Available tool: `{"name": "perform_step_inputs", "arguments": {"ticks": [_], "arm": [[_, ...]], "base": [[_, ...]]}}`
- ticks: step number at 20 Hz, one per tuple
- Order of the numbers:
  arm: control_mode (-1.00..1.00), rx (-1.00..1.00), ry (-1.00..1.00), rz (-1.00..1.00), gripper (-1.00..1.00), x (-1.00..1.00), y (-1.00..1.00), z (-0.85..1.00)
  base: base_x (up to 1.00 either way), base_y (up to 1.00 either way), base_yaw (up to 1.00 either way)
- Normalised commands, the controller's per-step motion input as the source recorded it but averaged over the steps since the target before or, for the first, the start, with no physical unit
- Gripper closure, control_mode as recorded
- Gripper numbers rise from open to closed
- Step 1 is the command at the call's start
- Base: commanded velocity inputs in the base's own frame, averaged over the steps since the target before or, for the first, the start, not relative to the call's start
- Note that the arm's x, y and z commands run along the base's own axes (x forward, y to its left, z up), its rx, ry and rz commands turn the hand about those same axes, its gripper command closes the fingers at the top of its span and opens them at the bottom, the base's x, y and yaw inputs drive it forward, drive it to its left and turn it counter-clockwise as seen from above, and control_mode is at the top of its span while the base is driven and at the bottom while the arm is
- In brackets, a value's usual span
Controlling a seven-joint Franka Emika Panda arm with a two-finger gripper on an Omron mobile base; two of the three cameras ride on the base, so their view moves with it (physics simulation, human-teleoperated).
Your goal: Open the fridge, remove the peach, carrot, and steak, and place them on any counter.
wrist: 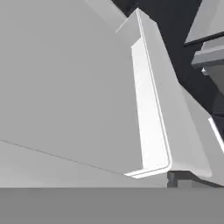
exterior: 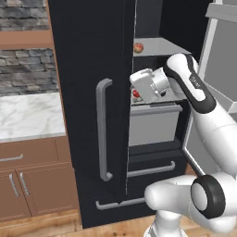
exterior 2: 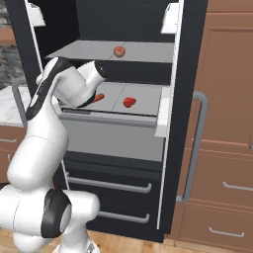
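Note:
The fridge (exterior 2: pixel 190 59) stands with its doors swung open. The peach (exterior 2: pixel 119 51) rests on the upper grey shelf, and it is also the peach (exterior: pixel 138 47) seen past the left door's edge. On the shelf below lie the steak (exterior 2: pixel 129 102) and, to its left, the carrot (exterior 2: pixel 99 97), half hidden behind my wrist. My gripper (exterior: pixel 139 89) is at the inner side of the left door, in front of the shelves, open, with nothing between its fingers. The white marble counter (exterior: pixel 28 115) lies left of the fridge.
The left door (exterior: pixel 92 92) with its long grey handle (exterior: pixel 102 129) stands close on my hand's left. The right door (exterior 2: pixel 197 128) carries white bins on its inside. A grey drawer (exterior 2: pixel 113 136) sits under the lower shelf. Brown cabinets (exterior 2: pixel 227 163) flank the fridge.

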Motion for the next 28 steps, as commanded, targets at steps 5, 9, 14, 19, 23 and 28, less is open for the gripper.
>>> {"name": "perform_step_inputs", "arguments": {"ticks": [5, 9, 14, 19, 23, 28], "arm": [[-1.0, -0.12, -0.35, 0.45, -1.0, -0.45, 1.0, -0.65], [-1.0, -0.15, -0.68, 0.19, -1.0, -0.98, 1.0, -0.08], [-1.0, -0.02, -0.66, 0.04, -1.0, -0.46, 0.37, 0.57], [-1.0, 0.07, -0.24, -0.07, -1.0, -0.22, -0.57, 0.64], [-1.0, -0.13, -0.21, -0.55, -1.0, -0.23, -0.61, -0.04], [-1.0, -0.03, -0.01, -0.63, -1.0, -0.21, -0.85, 0.0]], "base": [[0.0, 0.0, 0.0], [0.0, 0.0, 0.0], [0.0, 0.0, 0.0], [0.0, 0.0, 0.0], [0.0, 0.0, 0.0], [0.0, 0.0, 0.0]]}}
